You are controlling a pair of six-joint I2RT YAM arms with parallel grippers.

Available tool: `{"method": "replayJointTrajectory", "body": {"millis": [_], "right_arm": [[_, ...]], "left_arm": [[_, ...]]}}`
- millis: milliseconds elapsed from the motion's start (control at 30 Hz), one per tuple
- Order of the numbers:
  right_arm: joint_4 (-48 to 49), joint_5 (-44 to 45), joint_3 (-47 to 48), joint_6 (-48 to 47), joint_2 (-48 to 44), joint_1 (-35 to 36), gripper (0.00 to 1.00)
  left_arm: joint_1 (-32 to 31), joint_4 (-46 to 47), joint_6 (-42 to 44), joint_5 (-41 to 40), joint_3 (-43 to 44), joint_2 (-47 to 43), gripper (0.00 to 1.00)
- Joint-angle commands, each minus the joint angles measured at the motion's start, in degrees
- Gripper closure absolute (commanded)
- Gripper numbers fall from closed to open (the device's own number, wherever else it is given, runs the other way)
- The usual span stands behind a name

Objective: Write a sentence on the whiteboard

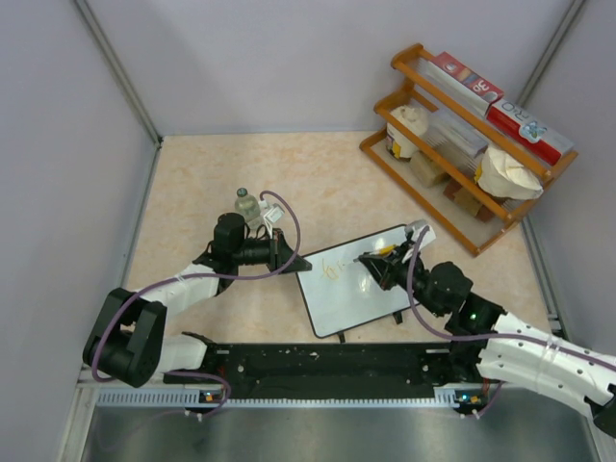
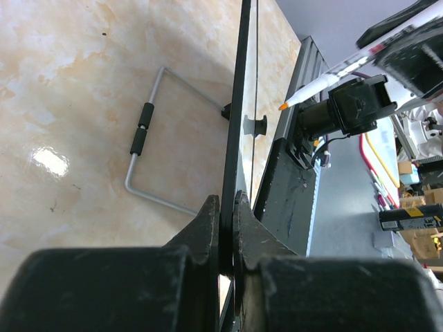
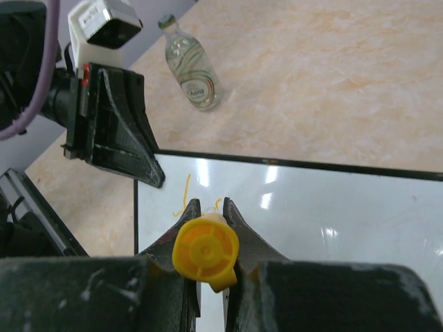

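The whiteboard (image 1: 371, 294) lies tilted in mid-table, its black frame seen edge-on in the left wrist view (image 2: 240, 104). A few orange strokes of the sentence (image 1: 333, 268) sit near its upper left and also show in the right wrist view (image 3: 185, 197). My left gripper (image 1: 291, 258) is shut on the board's left edge (image 2: 227, 207). My right gripper (image 1: 382, 266) is shut on a white marker (image 2: 325, 79) with a yellow end (image 3: 205, 252). The marker's orange tip (image 2: 284, 106) is at or just off the board surface beside the strokes.
A small clear bottle (image 1: 247, 204) stands just behind the left gripper. A wooden rack (image 1: 462, 135) with boxes and packets is at the back right. A grey wire stand (image 2: 149, 138) juts from the board's back. A black rail (image 1: 327, 366) runs along the near edge.
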Motion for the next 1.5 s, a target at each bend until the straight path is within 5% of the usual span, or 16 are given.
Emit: {"method": "replayJointTrajectory", "body": {"millis": [0, 1467], "right_arm": [[2.42, 2.34, 4.86, -0.29, 1.64, 0.67, 1.0], [-1.0, 6.03, 1.09, 4.01, 6.4, 0.76, 1.0]], "left_arm": [[0.67, -3.52, 7.53, -8.29, -1.88, 2.09, 1.0], [0.67, -3.08, 7.36, -7.59, -1.88, 2.36, 1.0]]}}
